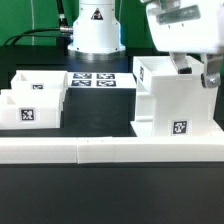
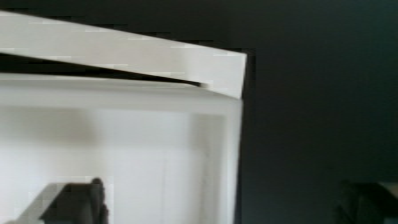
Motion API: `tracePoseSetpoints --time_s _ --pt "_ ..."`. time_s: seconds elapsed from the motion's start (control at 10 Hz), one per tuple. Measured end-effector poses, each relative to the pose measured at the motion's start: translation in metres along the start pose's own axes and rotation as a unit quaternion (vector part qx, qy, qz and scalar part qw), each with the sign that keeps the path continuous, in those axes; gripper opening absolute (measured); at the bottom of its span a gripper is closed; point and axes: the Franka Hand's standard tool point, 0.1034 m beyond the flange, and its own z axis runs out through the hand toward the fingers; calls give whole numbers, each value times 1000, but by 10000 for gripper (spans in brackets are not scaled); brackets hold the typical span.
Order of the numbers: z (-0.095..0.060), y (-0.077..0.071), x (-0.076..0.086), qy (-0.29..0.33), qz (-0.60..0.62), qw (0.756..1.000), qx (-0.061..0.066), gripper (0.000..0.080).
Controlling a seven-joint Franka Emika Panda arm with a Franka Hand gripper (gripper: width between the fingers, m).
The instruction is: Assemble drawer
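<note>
The white box casing (image 1: 172,102) stands on the exterior view's right, with a tag on its front. Two small white trays (image 1: 40,86) (image 1: 25,110) sit one behind the other on the exterior view's left. My gripper (image 1: 196,72) hangs over the casing's top near right corner. In the wrist view the casing (image 2: 125,130) fills the left part of the picture, and my gripper (image 2: 217,205) is open. One dark finger (image 2: 71,202) is inside the casing and the other (image 2: 366,200) is outside it, so the casing's side wall (image 2: 217,150) lies between them, touching neither.
The long low white wall (image 1: 110,151) runs along the front of the table. The marker board (image 1: 96,81) lies at the back by the robot's base (image 1: 92,30). The table is black.
</note>
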Motion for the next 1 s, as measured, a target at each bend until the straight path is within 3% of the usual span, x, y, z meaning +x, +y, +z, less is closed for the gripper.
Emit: tracePoseSetpoints --time_s 0.2,0.3,0.6,0.7,0.8,0.9,1.0 --pt "-20 12 -11 -9 -50 999 -11 649" --pt "-27 15 -14 -9 -61 998 -10 649" --pt "-21 18 -11 -10 -149 989 -20 649" --pt "-18 31 -10 -19 -244 968 -62 649" --pt "-20 34 -6 -27 -305 948 -82 649" --pt "-23 38 -1 -37 -355 929 -96 649" --pt "-26 38 4 -39 -412 905 -97 649"
